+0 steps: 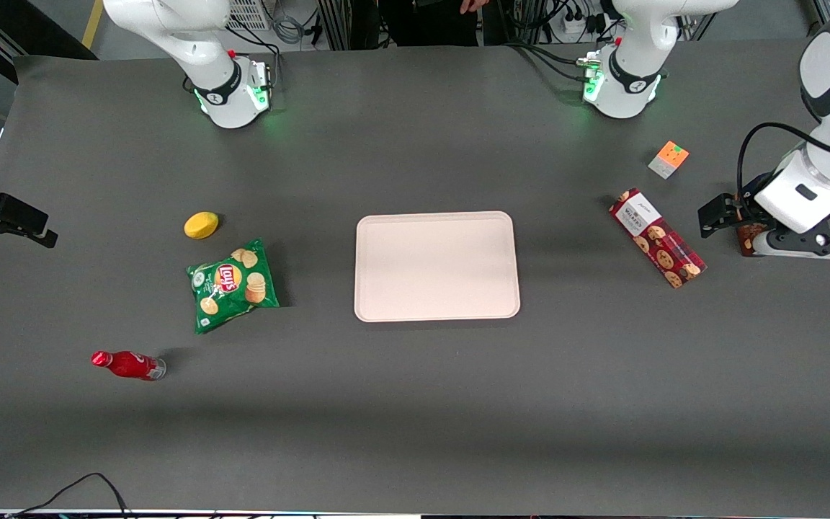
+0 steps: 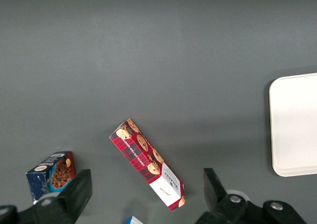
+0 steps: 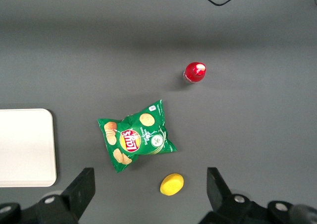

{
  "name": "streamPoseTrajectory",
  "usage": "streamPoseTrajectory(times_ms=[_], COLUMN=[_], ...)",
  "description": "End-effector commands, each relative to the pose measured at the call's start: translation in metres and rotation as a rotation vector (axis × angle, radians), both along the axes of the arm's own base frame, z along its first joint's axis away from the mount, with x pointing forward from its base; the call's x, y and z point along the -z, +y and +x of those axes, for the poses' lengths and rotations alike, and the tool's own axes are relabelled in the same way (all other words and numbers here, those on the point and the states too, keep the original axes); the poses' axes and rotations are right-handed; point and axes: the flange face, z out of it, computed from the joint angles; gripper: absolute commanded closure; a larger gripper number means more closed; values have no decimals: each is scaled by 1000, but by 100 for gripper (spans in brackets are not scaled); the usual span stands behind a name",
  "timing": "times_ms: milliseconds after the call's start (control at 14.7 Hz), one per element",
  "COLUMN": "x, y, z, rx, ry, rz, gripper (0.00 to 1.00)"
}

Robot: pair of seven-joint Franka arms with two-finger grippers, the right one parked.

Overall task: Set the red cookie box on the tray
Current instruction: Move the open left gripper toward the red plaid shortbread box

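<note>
The red cookie box (image 1: 656,237) lies flat on the dark table, at a slant, between the tray (image 1: 436,265) and the working arm, its white label end farther from the front camera. The pale pink tray holds nothing. My gripper (image 1: 735,225) hovers above the table beside the box, toward the working arm's end, a gap apart from it. In the left wrist view the box (image 2: 147,163) shows below the gripper (image 2: 146,192), whose fingers (image 2: 79,194) stand wide apart and open with nothing held. An edge of the tray (image 2: 294,125) shows there too.
A blue-and-brown cookie box (image 2: 52,177) sits under the gripper's hand. A small orange-and-white cube (image 1: 668,158) lies farther from the front camera. Toward the parked arm's end lie a green chip bag (image 1: 233,285), a yellow lemon (image 1: 201,225) and a red bottle (image 1: 128,365).
</note>
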Motion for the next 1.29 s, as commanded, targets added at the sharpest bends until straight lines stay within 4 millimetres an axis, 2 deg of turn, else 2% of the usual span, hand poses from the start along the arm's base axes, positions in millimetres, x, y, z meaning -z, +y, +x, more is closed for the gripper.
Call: streamPoseTrajectory(times_ms=[0, 204, 545, 885, 1021, 1225], x=[3, 20, 43, 89, 105, 147], y=[0, 1, 5, 10, 19, 35], z=[1, -5, -12, -24, -28, -45], rx=[-7, -79, -90, -96, -111, -161], ry=[17, 46, 74, 56, 58, 9], rz=[9, 12, 13, 10, 8, 0], gripper=[0, 0, 0, 0, 0, 0])
